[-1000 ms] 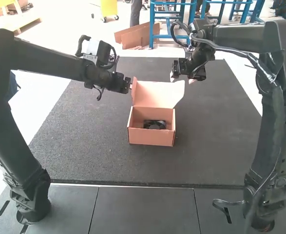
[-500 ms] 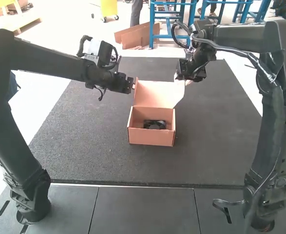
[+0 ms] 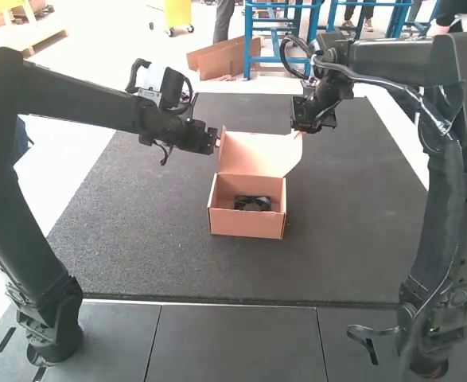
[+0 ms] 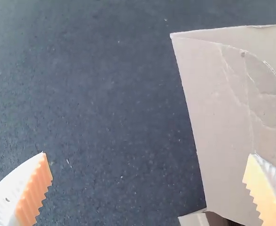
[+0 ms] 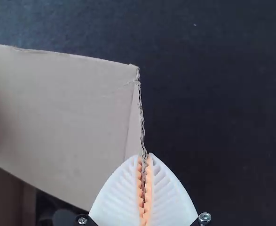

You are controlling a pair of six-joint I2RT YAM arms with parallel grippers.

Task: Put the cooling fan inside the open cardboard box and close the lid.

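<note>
A small cardboard box (image 3: pixel 247 213) stands open in the middle of the black mat, and the black cooling fan (image 3: pixel 254 204) lies inside it. The lid (image 3: pixel 253 153) stands upright at the box's far side. My left gripper (image 3: pixel 212 139) is open at the lid's upper left corner; in the left wrist view the lid (image 4: pixel 232 117) sits against one orange pad of that gripper (image 4: pixel 147 188). My right gripper (image 3: pixel 299 126) is at the lid's upper right corner. In the right wrist view this gripper (image 5: pixel 143 188) is shut on the thin edge of the lid's side flap (image 5: pixel 135 117).
The black mat (image 3: pixel 138 223) covers most of the table, with bare room around the box. A grey table strip (image 3: pixel 233 342) runs along the near edge. Flat cardboard pieces (image 3: pixel 217 57) lie beyond the mat's far edge.
My right gripper closed on the lid's upper right corner. My left gripper edged right to the lid's upper left corner. The box and fan stayed put.
</note>
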